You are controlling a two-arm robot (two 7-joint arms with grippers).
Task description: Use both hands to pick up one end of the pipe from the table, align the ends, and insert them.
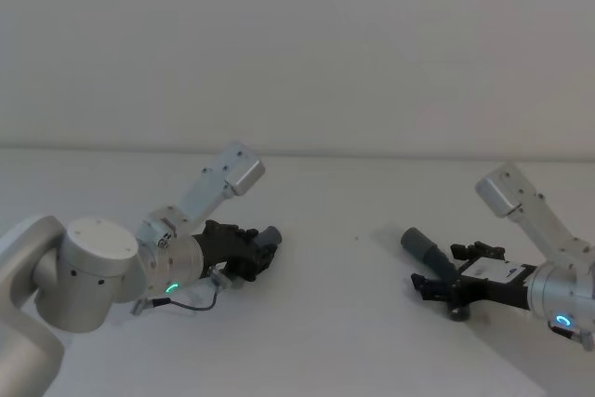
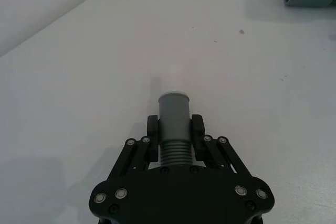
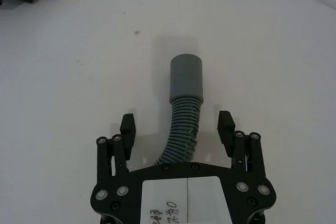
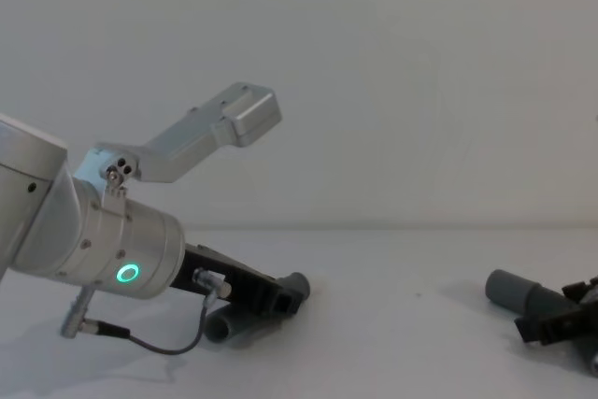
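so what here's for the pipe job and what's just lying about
Job: dark-grey ribbed hose piece with whitish-tipped cuff, clamped in the black left gripper; dark-grey ribbed hose piece with wide grey sleeve, inside the open black right gripper; white table.
Lying about: small dark speck on the table.

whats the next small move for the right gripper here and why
Probably close the right gripper: its jaws stand open either side of the ribbed hose piece, apart from it, while the left gripper is clamped on the whitish-tipped piece.
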